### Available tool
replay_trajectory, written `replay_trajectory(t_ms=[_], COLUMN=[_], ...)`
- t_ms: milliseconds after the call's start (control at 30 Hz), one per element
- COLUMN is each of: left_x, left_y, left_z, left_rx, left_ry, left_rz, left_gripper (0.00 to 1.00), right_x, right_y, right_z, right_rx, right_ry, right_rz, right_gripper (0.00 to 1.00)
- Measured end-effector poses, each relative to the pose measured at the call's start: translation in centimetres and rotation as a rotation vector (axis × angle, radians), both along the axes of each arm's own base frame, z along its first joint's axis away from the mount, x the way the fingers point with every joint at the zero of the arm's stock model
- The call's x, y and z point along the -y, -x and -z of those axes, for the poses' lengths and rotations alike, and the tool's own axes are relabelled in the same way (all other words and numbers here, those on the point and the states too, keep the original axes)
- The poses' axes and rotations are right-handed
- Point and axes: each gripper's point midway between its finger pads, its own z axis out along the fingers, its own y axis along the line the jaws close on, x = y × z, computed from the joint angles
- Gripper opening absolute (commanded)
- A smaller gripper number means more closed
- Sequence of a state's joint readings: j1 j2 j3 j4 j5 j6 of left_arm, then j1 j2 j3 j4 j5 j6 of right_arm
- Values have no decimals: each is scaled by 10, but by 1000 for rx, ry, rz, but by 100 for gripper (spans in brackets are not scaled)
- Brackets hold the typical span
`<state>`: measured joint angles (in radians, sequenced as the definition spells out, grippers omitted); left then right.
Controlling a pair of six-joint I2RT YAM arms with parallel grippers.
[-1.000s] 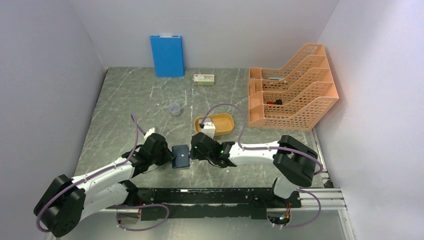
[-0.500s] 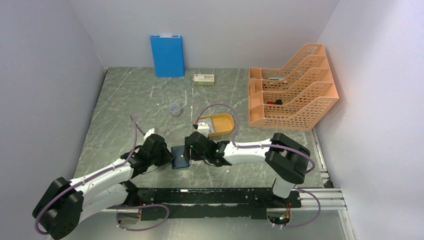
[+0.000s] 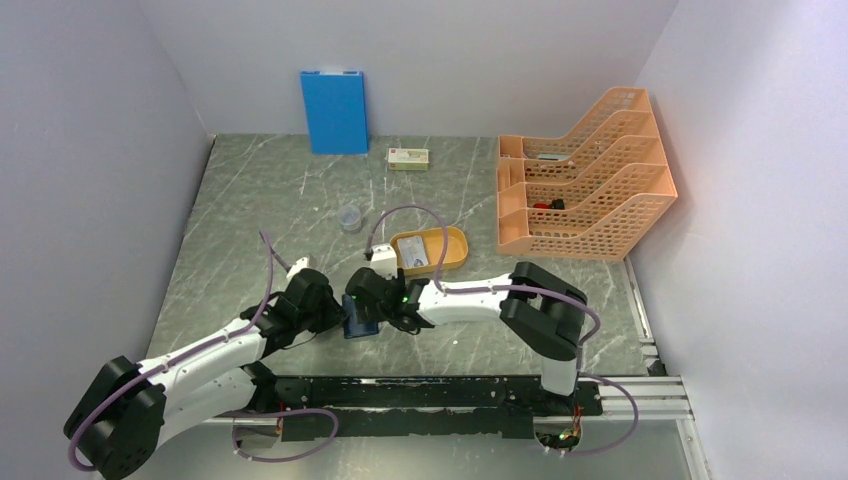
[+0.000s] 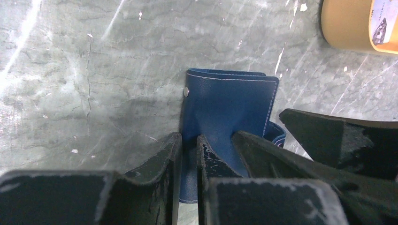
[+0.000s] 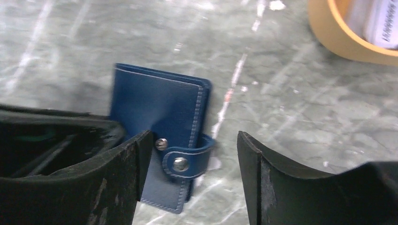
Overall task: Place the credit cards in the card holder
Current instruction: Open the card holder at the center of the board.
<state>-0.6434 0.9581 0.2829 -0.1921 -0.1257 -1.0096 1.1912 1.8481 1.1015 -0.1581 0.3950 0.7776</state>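
The navy card holder lies closed on the table between both arms. My left gripper is shut on its near-left cover edge, seen in the left wrist view on the holder. My right gripper is open just above the holder's right side. In the right wrist view the holder shows its snap strap between the spread fingers. A pale credit card lies in the orange tray; it also shows at a frame corner in the left wrist view and the right wrist view.
A blue board leans on the back wall. A white box with red label lies beside it. A small clear cup stands left of the tray. An orange file rack fills the back right.
My right gripper has moved slightly left over the card holder, uncovering more of the card in the tray. The left gripper has kept its hold and barely moved.
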Motion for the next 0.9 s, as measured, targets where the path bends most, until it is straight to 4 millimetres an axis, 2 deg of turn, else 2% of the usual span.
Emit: replay_trajectory(t_ms=[67, 333, 500, 633, 733, 900], left_x=[0, 0, 0, 0, 0, 0], left_y=[0, 0, 0, 0, 0, 0], left_z=[0, 0, 1, 1, 1, -1], left_rx=[0, 0, -3, -3, -3, 5], left_ry=[0, -3, -5, -5, -5, -3], left_rz=[0, 2, 3, 3, 3, 6], left_gripper=[5, 5, 5, 5, 5, 5], right_x=[8, 23, 32, 41, 44, 47], right_y=[-2, -4, -2, -3, -3, -1], right_z=[8, 3, 3, 11, 15, 8], right_rx=[0, 31, 33, 12, 0, -2], right_ry=[41, 57, 62, 76, 72, 19], right_rz=[22, 58, 67, 73, 78, 74], right_gripper=[65, 53, 31, 17, 0, 0])
